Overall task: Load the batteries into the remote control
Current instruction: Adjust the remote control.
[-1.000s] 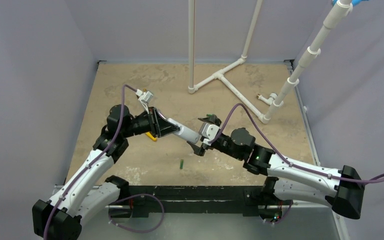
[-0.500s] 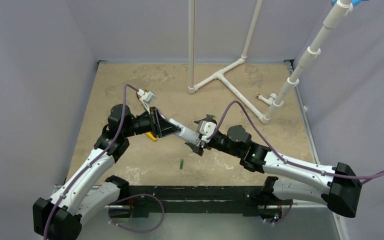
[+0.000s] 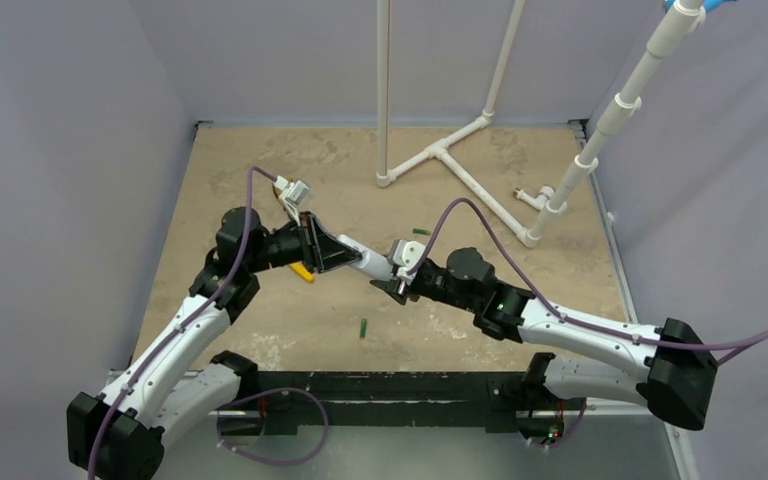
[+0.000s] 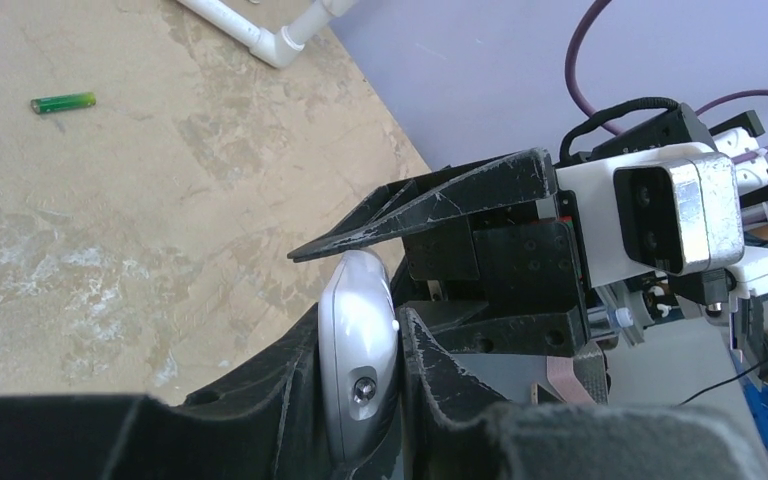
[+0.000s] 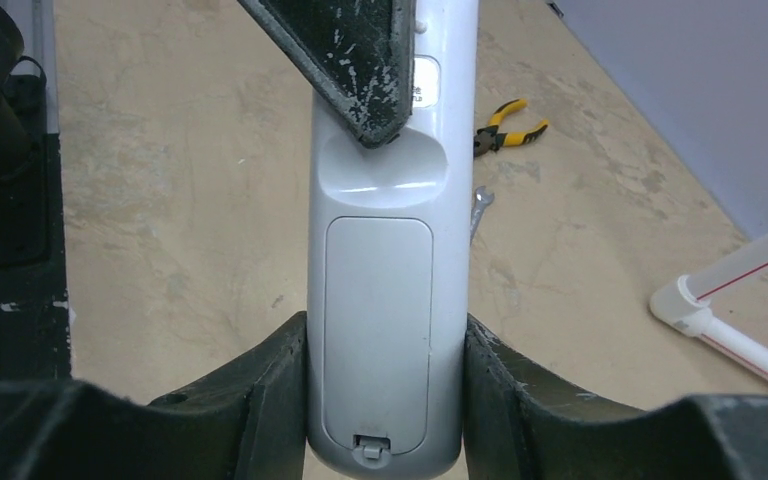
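Aloft, remote control [image 5: 382, 300] squarely within right hand [image 5: 385, 345].

Top view looks down from behind; wrist views, apparently opposed, closely share the remote control [image 5: 385, 300].

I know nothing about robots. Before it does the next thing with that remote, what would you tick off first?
1. Left gripper holds the remote: ok, clamped on one end.
2. Right gripper has the other end: ok, fingers against both sides.
3. Battery cover open: not ok, it is shut.
4. Both batteries easy to find: ok, the near battery and the far battery lie loose on the table.
5. Which way the batteries must face: cannot tell, the compartment is hidden under the cover.
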Controlling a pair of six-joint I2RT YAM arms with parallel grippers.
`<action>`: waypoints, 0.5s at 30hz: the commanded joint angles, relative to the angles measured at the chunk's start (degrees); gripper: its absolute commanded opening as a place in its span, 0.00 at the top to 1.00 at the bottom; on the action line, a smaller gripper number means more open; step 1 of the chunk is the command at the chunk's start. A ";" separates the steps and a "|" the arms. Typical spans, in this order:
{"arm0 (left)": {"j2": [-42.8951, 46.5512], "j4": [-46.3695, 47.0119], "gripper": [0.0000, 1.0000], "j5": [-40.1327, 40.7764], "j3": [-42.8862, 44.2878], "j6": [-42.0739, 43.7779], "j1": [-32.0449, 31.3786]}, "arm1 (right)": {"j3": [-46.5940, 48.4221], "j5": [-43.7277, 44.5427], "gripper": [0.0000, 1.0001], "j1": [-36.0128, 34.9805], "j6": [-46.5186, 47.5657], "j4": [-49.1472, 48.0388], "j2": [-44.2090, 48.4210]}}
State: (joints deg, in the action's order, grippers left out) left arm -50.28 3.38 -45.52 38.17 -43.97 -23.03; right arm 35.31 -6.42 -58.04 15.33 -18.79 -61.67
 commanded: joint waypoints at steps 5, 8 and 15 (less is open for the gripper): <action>-0.96 5.49 0.83 -1.96 3.56 -3.51 -0.35 | 6.06 -2.71 0.86 0.21 -2.56 1.55 -2.30; -1.08 6.49 0.69 -1.58 3.65 -4.41 -0.35 | 6.03 -2.69 0.89 0.23 -3.46 1.05 -2.19; -0.10 12.49 0.62 1.55 2.87 -7.94 -0.35 | 4.37 -0.49 0.91 0.21 -10.40 -6.02 -2.67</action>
State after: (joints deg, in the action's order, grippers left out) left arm -51.57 7.92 -44.38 38.89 -48.99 -22.81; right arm 38.52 -7.03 -57.47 10.41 -18.26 -63.77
